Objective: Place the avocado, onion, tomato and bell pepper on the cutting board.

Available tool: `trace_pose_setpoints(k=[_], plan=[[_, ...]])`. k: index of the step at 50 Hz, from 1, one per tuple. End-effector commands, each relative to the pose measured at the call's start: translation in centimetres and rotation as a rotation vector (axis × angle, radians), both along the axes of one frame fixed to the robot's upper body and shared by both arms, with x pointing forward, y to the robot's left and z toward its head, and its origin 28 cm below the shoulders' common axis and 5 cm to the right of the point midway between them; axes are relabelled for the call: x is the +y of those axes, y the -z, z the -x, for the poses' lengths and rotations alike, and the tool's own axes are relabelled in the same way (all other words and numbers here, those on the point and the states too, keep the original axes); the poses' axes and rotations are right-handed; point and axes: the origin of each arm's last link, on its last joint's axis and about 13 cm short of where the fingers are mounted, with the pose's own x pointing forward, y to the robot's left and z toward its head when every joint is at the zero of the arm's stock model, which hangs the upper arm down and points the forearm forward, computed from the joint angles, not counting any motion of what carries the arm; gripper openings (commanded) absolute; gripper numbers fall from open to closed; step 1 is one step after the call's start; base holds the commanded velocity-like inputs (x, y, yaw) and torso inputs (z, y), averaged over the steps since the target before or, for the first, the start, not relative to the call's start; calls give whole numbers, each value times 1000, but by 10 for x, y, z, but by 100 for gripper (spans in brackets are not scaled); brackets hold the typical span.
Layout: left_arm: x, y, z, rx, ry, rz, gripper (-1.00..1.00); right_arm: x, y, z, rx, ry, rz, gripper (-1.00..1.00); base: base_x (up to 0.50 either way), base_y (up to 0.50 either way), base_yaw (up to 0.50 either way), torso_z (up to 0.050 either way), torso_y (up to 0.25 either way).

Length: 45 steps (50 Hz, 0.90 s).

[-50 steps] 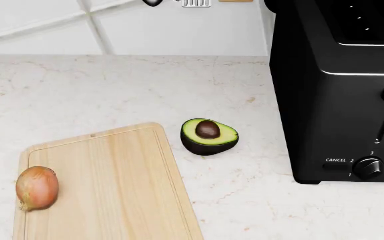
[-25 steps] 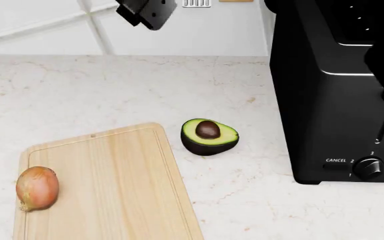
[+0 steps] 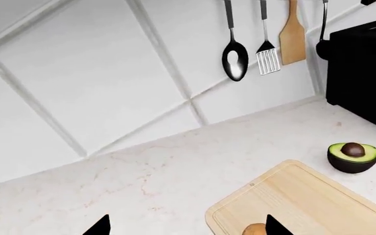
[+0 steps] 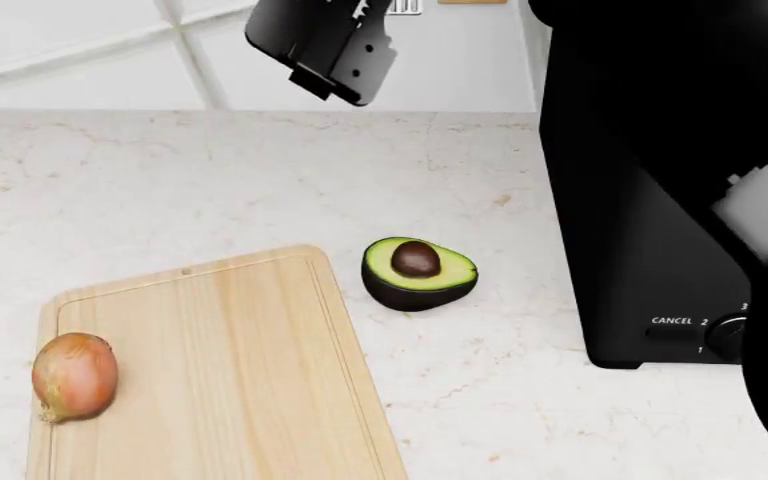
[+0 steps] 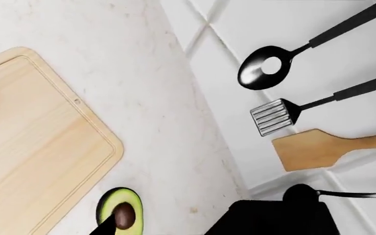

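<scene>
Avocado (image 4: 419, 272) on the worktop (image 4: 224, 180), onion (image 4: 75, 376) on the cutting board (image 4: 224, 370).
The wrist views show the hanging spoon (image 3: 234, 59), slotted turner (image 3: 268, 59) and wooden spatula (image 3: 293, 34). Left claw (image 3: 184, 227) is spread wide and empty off to the side of the onion. Right claw's opening cannot be told; the avocado lies just beneath one dark tip.
</scene>
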Motion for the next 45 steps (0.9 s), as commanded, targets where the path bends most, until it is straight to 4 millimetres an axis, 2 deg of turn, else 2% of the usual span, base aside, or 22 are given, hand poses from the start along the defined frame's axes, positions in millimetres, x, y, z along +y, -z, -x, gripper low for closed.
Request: trace_pose_setpoints(k=[1, 11, 23, 24, 45], plan=[[-1, -6, -3, -48, 38, -16, 100, 16, 2, -3, 44, -69, 39, 100, 0, 0, 0, 0, 0], [1, -3, -1, -52, 25, -13, 100, 22, 14, -14, 85, -89, 9, 100, 0, 0, 0, 0, 0], [6, 2, -3, -46, 5, 1, 100, 5, 27, -29, 149, -64, -82, 100, 0, 0, 0, 0, 0], [4, 2, -2, -46, 6, -3, 100, -3, 46, -41, 188, -49, -90, 100, 0, 0, 0, 0, 0], [4, 5, -5, -37, -2, -4, 100, -18, 79, -58, 220, -13, -110, 100, 0, 0, 0, 0, 0]])
